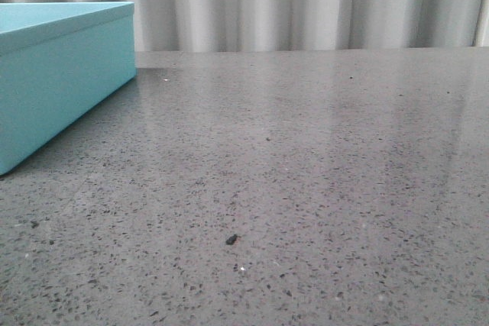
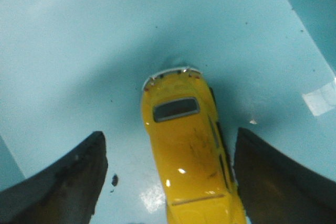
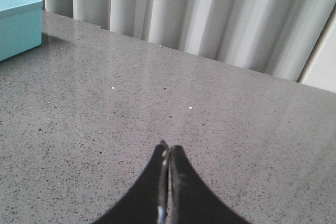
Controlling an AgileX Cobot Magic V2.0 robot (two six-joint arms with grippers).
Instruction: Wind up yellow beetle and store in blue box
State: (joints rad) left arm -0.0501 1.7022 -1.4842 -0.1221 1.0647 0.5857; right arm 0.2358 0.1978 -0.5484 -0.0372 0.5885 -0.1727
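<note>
Resting on turquoise floor of blue box [image 2: 79,40], yellow beetle [image 2: 191,156] sits between spread left hand [image 2: 168,182] fingers, one touching; withdrawal may drag car. Right hand [image 3: 168,182] closed, empty, over surface [image 3: 236,129].

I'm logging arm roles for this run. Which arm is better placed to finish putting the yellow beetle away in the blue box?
Left. Its open end effector straddles the yellow beetle on the blue box surface. The right end effector is shut over bare table, away from the box.
</note>
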